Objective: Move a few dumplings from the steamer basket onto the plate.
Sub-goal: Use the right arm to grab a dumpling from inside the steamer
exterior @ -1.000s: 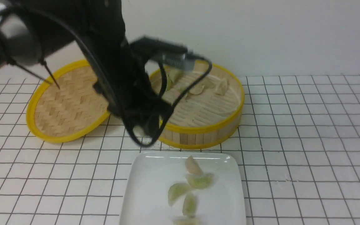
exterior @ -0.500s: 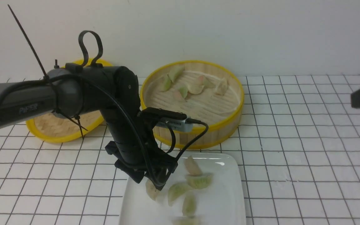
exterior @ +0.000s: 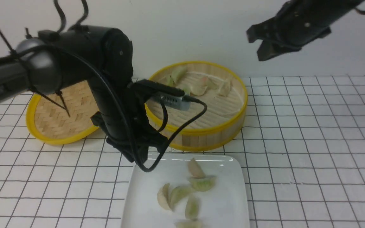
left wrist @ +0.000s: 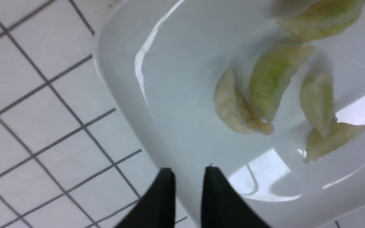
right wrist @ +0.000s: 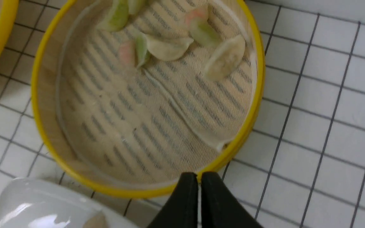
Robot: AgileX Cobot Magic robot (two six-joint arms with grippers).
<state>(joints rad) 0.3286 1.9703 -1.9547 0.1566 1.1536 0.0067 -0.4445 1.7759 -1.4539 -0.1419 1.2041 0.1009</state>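
Note:
The steamer basket (exterior: 201,131) stands at the back centre and holds several dumplings (exterior: 198,90) at its far side. The plate (exterior: 233,196) lies in front of it with several dumplings, among them a cream one (exterior: 163,198) beside a green one (exterior: 179,193). My left gripper (exterior: 137,160) hangs over the plate's back left corner, narrowly open and empty. In the left wrist view it (left wrist: 188,171) is apart from the cream dumpling (left wrist: 233,110). My right gripper (exterior: 256,46) is high at the upper right. In the right wrist view it (right wrist: 199,174) is shut and empty, above the basket's rim (right wrist: 40,104).
The shallow woven lid (exterior: 62,117) lies left of the basket, partly behind my left arm. A wrist camera and its cable (exterior: 173,98) hang over the basket's front left. The white wall is close behind the basket. The table is a white grid-tiled surface.
My left gripper came down to the plate, let go of the cream dumpling there and rose back toward the plate's corner. My right arm swung in from the right, high up.

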